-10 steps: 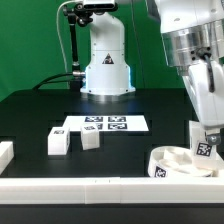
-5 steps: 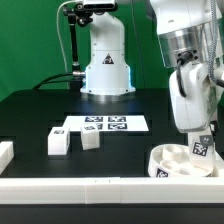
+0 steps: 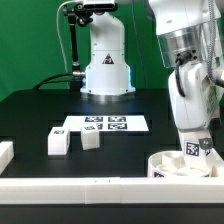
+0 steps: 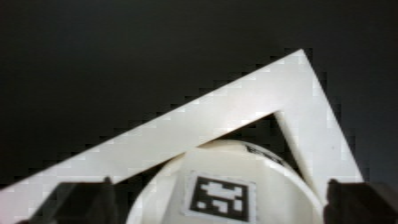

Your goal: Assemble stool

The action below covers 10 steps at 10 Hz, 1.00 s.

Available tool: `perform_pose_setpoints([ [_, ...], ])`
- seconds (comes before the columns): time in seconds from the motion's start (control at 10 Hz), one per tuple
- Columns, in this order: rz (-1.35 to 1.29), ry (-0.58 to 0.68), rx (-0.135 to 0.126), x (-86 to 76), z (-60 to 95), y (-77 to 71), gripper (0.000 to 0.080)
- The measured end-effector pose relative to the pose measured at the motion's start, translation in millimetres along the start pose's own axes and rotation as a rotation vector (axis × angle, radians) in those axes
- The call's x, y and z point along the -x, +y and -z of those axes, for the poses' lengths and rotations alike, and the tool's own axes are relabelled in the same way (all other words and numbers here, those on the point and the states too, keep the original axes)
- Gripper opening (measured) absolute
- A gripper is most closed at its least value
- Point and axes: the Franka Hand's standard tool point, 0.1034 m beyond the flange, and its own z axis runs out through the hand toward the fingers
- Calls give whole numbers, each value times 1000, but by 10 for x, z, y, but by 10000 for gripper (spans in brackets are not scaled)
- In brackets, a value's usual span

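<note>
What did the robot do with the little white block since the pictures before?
The arm swung upright in place, with the leg already in the seat. The jaws now look spread a little off the leg, so it seems let go. The two loose legs and the marker board stayed put.

Your arm (image 3: pixel 186 45) reaches down at the exterior view's right; your pincer (image 3: pixel 196 140) points downward, fingers (image 4: pixel 80 203) spread wide apart.
</note>
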Motion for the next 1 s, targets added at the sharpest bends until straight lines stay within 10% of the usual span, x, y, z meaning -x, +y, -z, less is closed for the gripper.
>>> perform_pose_setpoints([
  [0.6, 325, -21, -23, 72, 182, -40, 648],
  [1.0, 825, 10, 36, 99, 221, -27, 648],
])
